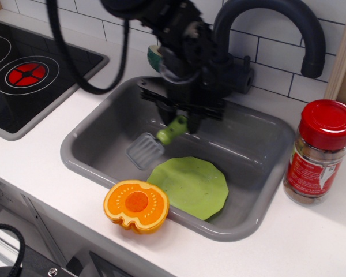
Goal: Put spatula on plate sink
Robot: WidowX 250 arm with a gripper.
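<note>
Your grey sink (pixel 251 144) holds the light-green plate (pixel 190 186) flat, gripper (pixel 181 122) clamped on the spatula (pixel 155 141) — lime handle pinched, slotted grey head tilted down-left, above the basin floor.

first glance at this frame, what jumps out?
The black gripper hangs over the grey sink, shut on the spatula by its lime-green handle, the slotted head slanting down just left of the light-green plate on the basin floor. After that, the orange halved-fruit toy on the sink's front rim, and the red-lidded spice jar on the counter to the right.
</note>
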